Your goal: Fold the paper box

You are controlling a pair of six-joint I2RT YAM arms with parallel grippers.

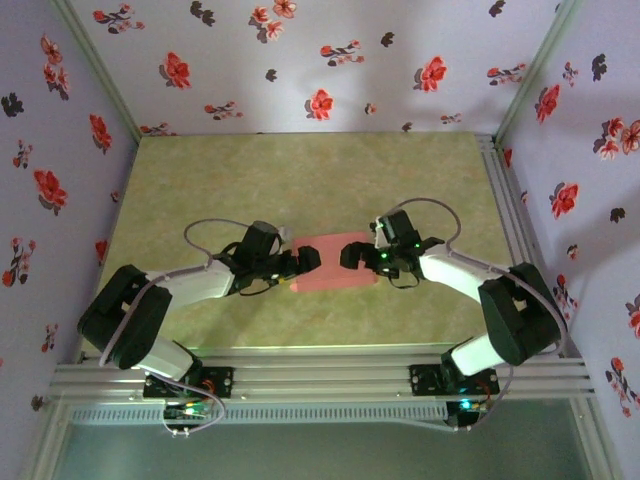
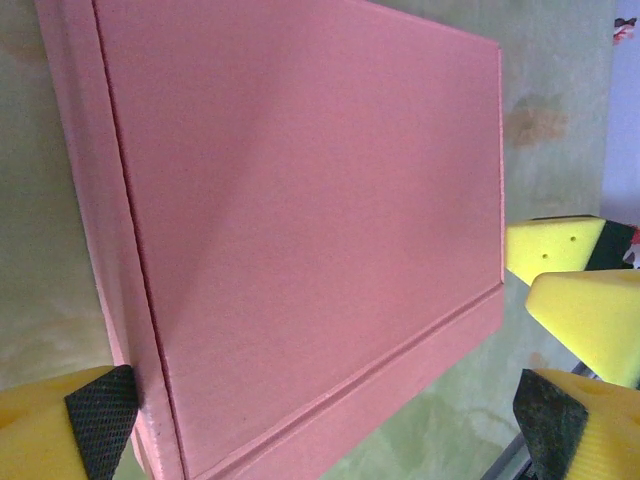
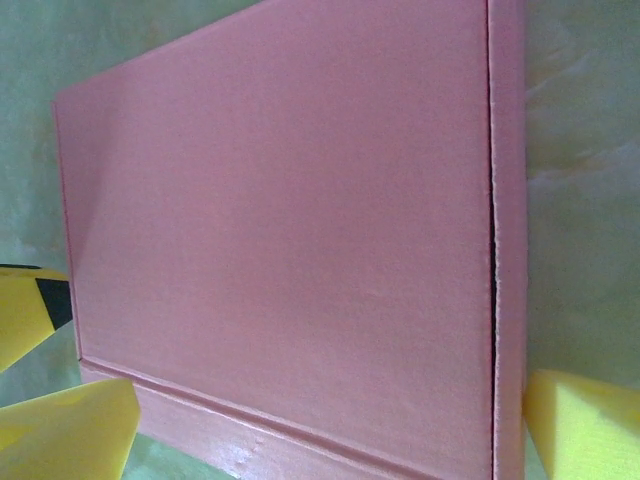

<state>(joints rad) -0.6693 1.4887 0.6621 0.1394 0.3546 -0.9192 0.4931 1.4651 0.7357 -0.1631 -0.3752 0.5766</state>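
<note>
Nearest the camera, my two arms rise from the metal rail [image 1: 320, 375] at the front edge of the worktop [image 1: 300, 170] and bend inward toward each other. Between them the paper box [image 1: 335, 262] sits folded up and closed near the middle of the green worktop, its salmon pink face up. My left hand [image 1: 308, 260] sits at the box's left end and my right hand [image 1: 352, 256] at its right end, the two facing one another across the box. From my left wrist, the left hand [image 2: 325, 430] has its yellow fingers [image 2: 100, 420] spread wide apart, gripping nothing, with the pink box [image 2: 300, 230] and its narrow creased sides lying between them; whether a pad touches the card I cannot tell. Across the box, the fingers of my right hand [image 2: 590, 320] show at the far edge. From my right wrist, the right hand [image 3: 325, 430] is likewise spread wide and holds nothing, one finger [image 3: 580, 430] just beside the box [image 3: 290, 230], where a dark crease sets off a narrow side. Beyond the box, bare worktop runs to the back wall [image 1: 320, 60], pale with red flowers.
</note>
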